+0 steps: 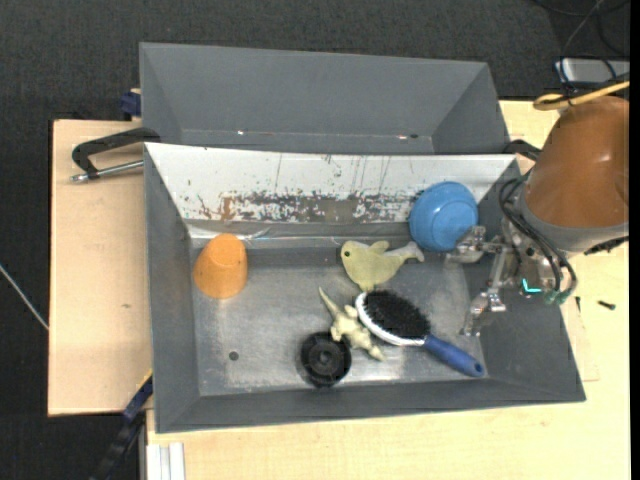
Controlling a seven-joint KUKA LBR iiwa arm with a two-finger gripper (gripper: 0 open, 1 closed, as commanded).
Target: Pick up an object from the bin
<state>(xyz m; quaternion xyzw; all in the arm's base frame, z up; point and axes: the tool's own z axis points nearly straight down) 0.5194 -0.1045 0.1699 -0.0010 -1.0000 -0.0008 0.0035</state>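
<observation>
Camera view, taken from above, the pincer (474,284) at the right end of the grey bin (170,298). Just beyond its upper finger, toward the back wall: a round blue cup (443,215), close to the fingertip, contact hard to judge. Just below its lower finger: the blue handle of a hairbrush (398,319) with white frame and black bristles, head lying away to the left. Closest to the fingers: that cup and that handle. Further left of the pincer: a pale yellow rubber toy (372,261), a cream figure (349,328) touching the brush head, a black round piece (325,358). Well apart, far across the floor: an orange cup (221,265). Fingers spread wide, pointing left, bare floor between them. Reaches in over the right rim, orange-brown cover (585,173) above the wrist.
</observation>
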